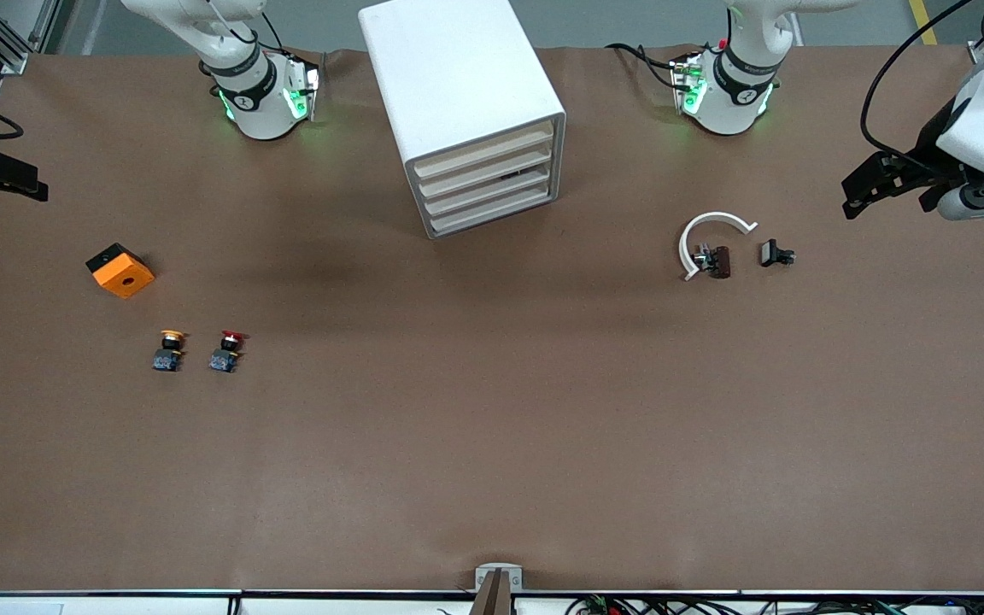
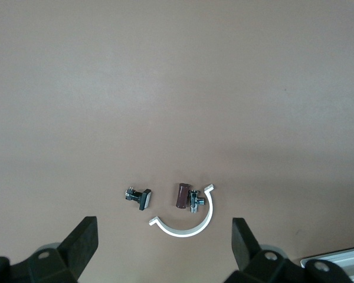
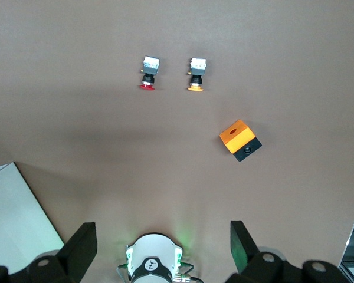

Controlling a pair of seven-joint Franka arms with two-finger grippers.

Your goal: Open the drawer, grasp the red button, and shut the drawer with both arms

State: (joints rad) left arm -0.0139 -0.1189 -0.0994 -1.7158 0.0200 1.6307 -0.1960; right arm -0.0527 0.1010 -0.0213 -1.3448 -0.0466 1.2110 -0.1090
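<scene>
The red-capped button [image 1: 226,350] lay on the brown table [image 1: 492,444] toward the right arm's end, just beside a yellow-capped button [image 1: 169,350]; an orange square block [image 1: 120,270] sat farther from the front camera than both. The white drawer cabinet [image 1: 466,111] stood shut near the edge where the bases stood. The right gripper [image 3: 162,247] hung over that end's edge, fingers [image 3: 79,247] spread wide, empty, well apart from the button; the left gripper [image 2: 164,244] waited likewise gaping, over the other end near a white curved clip [image 1: 708,239].

Both arms [image 1: 983,128] raised — jaws wide
</scene>
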